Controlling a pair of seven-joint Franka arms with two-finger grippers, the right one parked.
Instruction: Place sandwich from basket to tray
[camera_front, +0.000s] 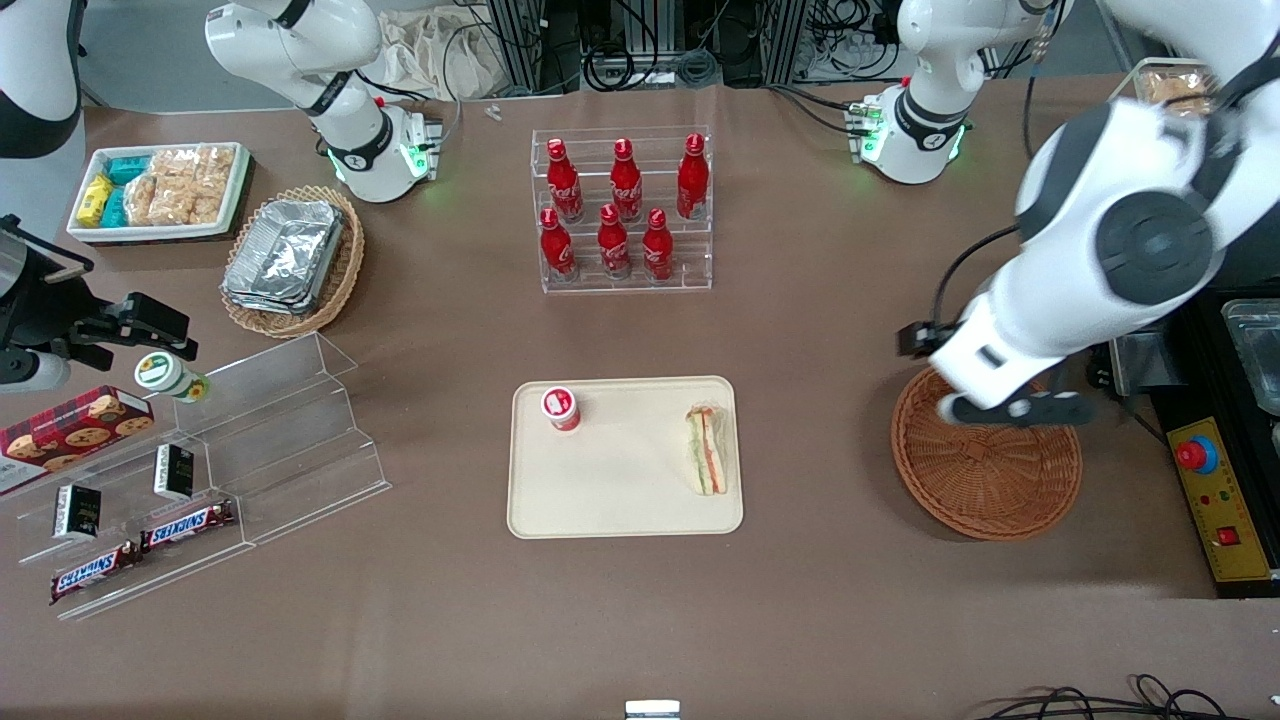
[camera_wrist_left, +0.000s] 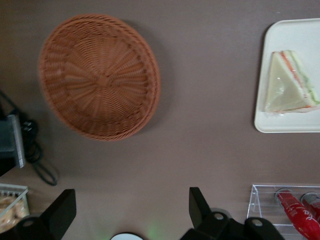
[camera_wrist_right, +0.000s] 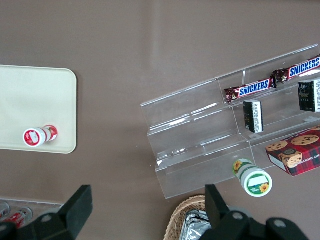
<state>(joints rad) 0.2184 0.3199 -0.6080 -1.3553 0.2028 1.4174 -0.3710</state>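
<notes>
Nearest the front camera among the task's things is the tray (camera_front: 620, 505), cream, low-rimmed, flat on the brown surface (camera_front: 640, 620). Sandwich (camera_front: 707, 450) lies inside it, along the short rim that faces the working arm's end of the surface. Long axis runs toward and away from the front camera; filling stripes of red, orange and green show along one edge. A small red-and-white cup (camera_front: 561, 407) stands on the same tray, well apart from the sandwich.

Basket (camera_front: 985, 470), reddish-brown wicker, sits toward the working arm's end, clear of the tray with bare surface between. The wrist view shows its bowl holding nothing.

Hand (camera_front: 1015, 408) hovers above the basket's rim that is farther from the front camera, not touching the weave as far as I can judge. From the hand, the sandwich lies sideways toward the parked arm's end, and lower. Fingers (camera_wrist_left: 199, 206) are spread wide, nothing between them, nothing touched.

Judgement: sandwich is out of the basket and resting on the tray, so the placing looks done; what remains is likely only for the arm to pull clear.

Outward: a clear rack of red bottles (camera_front: 622, 205) stands farther from the front camera than the tray.
</notes>
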